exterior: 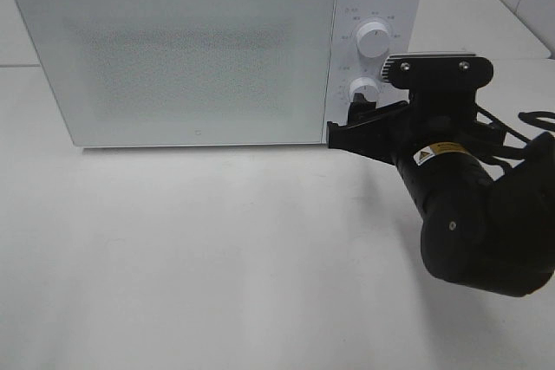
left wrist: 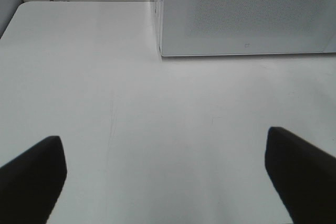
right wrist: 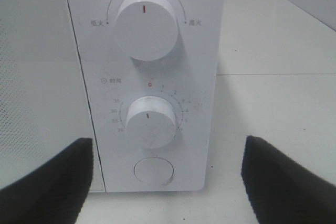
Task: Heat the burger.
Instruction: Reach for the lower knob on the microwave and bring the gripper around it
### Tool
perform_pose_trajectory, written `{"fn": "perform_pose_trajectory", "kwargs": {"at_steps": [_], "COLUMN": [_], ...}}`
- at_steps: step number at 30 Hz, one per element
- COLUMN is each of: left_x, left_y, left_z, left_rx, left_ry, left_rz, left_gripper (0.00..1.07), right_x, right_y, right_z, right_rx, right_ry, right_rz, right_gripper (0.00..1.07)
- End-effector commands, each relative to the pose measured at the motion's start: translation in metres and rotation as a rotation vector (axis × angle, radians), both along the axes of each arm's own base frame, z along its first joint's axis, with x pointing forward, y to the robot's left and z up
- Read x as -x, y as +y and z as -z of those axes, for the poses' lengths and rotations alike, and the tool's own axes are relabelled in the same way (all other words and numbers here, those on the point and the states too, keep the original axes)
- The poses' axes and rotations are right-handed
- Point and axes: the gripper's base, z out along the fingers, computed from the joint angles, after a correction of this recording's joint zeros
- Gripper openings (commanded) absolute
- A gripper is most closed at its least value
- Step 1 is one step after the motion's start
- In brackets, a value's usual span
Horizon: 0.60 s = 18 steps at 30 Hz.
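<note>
White tabletop [exterior: 217, 266] all round, and on it we've got the white microwave [exterior: 191, 49], door shut. Our right pincer [right wrist: 165, 153] hangs partly open just in front of the control panel, facing the lower dial [right wrist: 151, 121], whose mark points up at the red zero. Our left pincer [left wrist: 163, 145] gapes wide above the tabletop, off the microwave's front corner, holding nothing. The burger? We can't spot it in any view.

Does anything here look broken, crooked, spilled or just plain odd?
Nothing stands out. The microwave sits square on the table with its door shut, and nothing is spilled. The right gripper hangs open in front of the lower knob. No burger is in view.
</note>
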Motion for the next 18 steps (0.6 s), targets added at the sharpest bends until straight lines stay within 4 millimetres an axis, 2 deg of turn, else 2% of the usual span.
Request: {"fn": "perform_pose_trajectory", "kwargs": {"at_steps": [1,5,11,18], "left_x": [0.003,0.003,0.003,0.003], "left_y": [0.0,0.0,0.0,0.0], "left_z": [0.0,0.0,0.0,0.0], "left_rx": [0.009,0.009,0.009,0.01], "left_ry": [-0.027,-0.027,-0.027,-0.027], "left_rz": [0.005,0.005,0.005,0.006], "left_gripper": [0.97,0.97,0.97,0.97], "right_x": [-0.005,-0.014,-0.034,-0.045], "right_y": [-0.001,0.008,0.007,0.01], "right_z": [-0.012,-0.004,-0.002,0.006], "right_rx": [0.006,0.008,0.015,0.022], "right_ry": [-0.142,-0.132,-0.138,-0.124], "right_rz": [0.029,0.024,0.007,-0.001], "right_gripper": [0.76,0.76,0.76,0.76]}}
